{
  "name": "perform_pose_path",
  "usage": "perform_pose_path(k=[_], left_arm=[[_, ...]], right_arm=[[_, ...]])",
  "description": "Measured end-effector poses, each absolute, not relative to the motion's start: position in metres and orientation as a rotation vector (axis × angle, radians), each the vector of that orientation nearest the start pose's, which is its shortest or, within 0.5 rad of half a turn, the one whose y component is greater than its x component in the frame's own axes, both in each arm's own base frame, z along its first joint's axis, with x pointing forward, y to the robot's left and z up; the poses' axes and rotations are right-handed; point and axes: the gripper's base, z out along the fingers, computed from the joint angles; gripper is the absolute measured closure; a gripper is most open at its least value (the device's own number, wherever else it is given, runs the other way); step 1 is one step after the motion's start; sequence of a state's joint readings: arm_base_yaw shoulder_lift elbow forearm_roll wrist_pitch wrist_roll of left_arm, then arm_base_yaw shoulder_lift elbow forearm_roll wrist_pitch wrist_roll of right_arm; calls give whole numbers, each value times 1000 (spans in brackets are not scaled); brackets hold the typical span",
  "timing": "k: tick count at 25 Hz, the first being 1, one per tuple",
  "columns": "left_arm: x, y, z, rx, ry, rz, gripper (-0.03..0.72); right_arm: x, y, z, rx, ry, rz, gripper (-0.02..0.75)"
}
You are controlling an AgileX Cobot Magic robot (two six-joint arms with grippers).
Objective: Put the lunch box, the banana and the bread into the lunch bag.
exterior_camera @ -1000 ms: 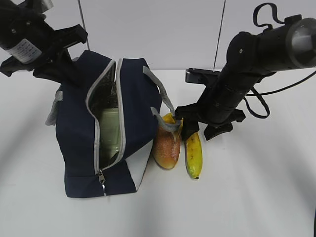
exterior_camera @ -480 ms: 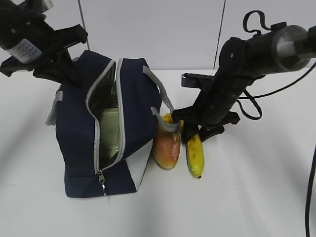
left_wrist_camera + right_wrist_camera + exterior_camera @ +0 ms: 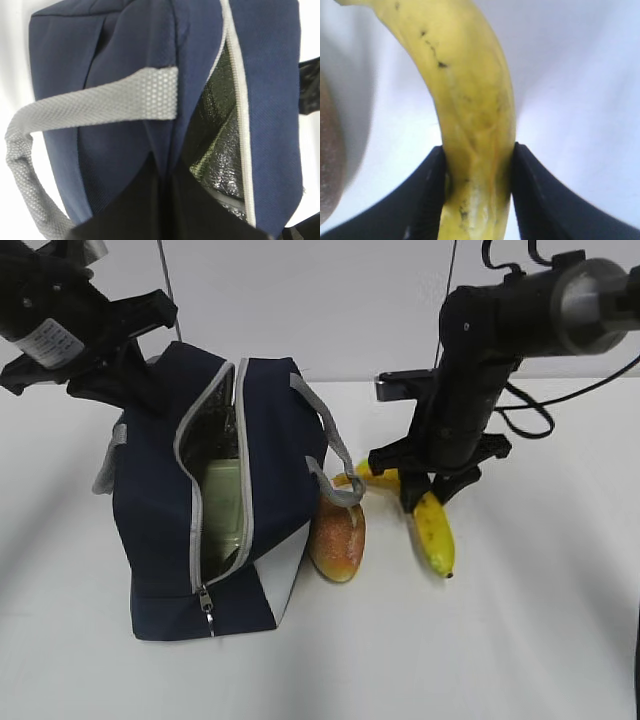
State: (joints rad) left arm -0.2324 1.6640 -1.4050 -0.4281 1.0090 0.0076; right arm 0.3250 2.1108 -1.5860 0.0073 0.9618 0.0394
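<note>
The navy lunch bag (image 3: 160, 520) stands on the white table, zipper open, with the pale green lunch box (image 3: 222, 505) inside. My left gripper (image 3: 140, 380) is shut on the bag's far top edge; the left wrist view shows its black fingers (image 3: 130, 210) pinching the navy fabric (image 3: 125, 135). My right gripper (image 3: 415, 490) is shut on the yellow banana (image 3: 432, 530), held tilted a little above the table; the right wrist view shows its fingers (image 3: 420, 195) clamping the banana (image 3: 475, 115). The bread (image 3: 338, 540) lies against the bag's right side.
A grey webbing handle (image 3: 335, 465) hangs over the bag's right side above the bread. Another grey handle (image 3: 95, 102) crosses the left wrist view. A black cable (image 3: 525, 435) loops behind the right arm. White table surface (image 3: 520, 640) spreads to the right and front.
My right gripper has closed on the banana, lifted it off the table and swung it right, away from the bread. The left gripper and the bag have not moved.
</note>
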Motion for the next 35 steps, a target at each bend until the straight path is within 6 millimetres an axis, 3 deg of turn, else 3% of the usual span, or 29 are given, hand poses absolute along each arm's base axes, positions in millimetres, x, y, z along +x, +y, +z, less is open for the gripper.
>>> perform_pose_path(k=[4,7,11,14,18,23,30,35], left_arm=[[334,-112,302,111,2736,-622,691],[334,-112,302,111,2736,-622,691],[334,-112,302,111,2736,-622,691],[334,-112,302,111,2736,-622,691],[334,-112,302,111,2736,-622,691],[335,-112,302,111,2735,-622,691],[335,-112,302,111,2735,-622,691],[335,-112,302,112,2736,-618,691]], right_arm=[[413,127,212,-396,2867,-105,449],[413,128,251,-355,2791,-71,449],[403,139,297,-336,2722,173,449],[394,156,314,-350,2702,474,449],[386,175,322,-357,2672,822,449],[383,195,321,-334,2641,1076,449],[389,225,284,-308,2710,1224,449],[395,225,262,-309,2785,1113,448]])
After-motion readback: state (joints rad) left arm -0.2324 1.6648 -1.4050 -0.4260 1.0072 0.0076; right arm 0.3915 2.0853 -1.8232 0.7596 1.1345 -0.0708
